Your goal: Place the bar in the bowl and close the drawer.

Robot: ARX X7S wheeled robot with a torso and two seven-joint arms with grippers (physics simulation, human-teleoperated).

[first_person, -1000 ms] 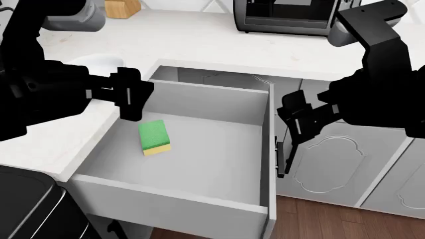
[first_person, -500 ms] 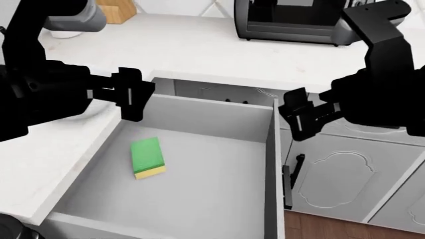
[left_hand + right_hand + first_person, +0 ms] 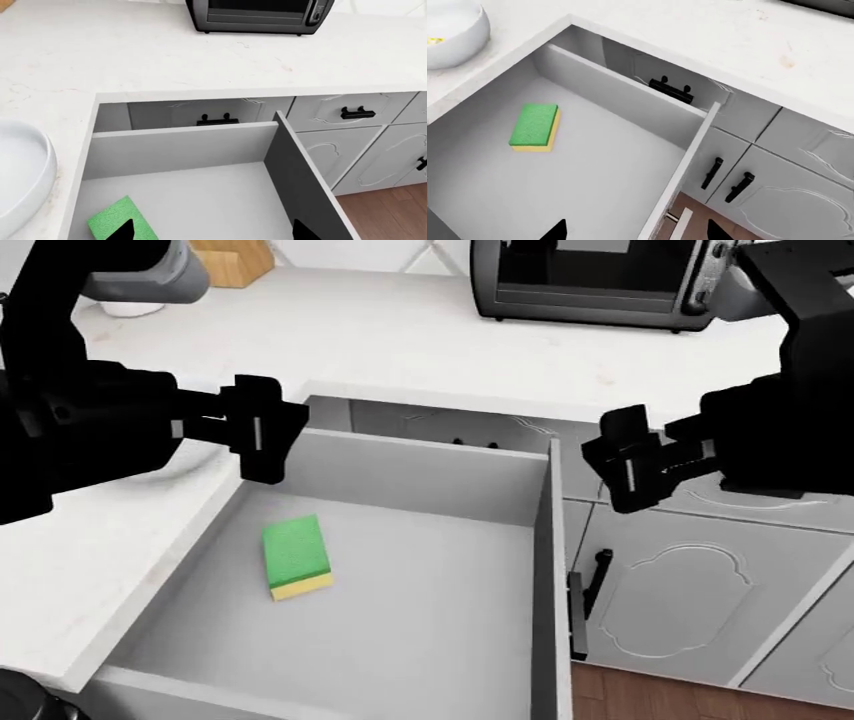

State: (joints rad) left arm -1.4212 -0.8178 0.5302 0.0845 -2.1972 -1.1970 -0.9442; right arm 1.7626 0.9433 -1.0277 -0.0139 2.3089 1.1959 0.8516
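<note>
The drawer (image 3: 427, 468) stands pulled wide open; inside lies only a green sponge (image 3: 296, 557) with a yellow underside. The white bowl (image 3: 450, 31) sits on the counter left of the drawer. A bit of yellow (image 3: 434, 41) shows inside it at the frame edge; I cannot tell if it is the bar. The bowl's rim also shows in the left wrist view (image 3: 23, 175). My left gripper (image 3: 263, 430) is open and empty above the drawer's far left corner. My right gripper (image 3: 627, 470) is open and empty, just right of the drawer's right wall (image 3: 545, 570).
A black toaster oven (image 3: 587, 280) stands at the back of the white counter (image 3: 400, 340), and a wooden block (image 3: 230, 262) at the back left. Grey cabinet doors with black handles (image 3: 681, 580) are to the right of the drawer. Wood floor shows below.
The view has tilted, so more of the drawer's inside shows. My right gripper has moved a little to the right, away from the drawer wall. The left gripper and the sponge have stayed put.
</note>
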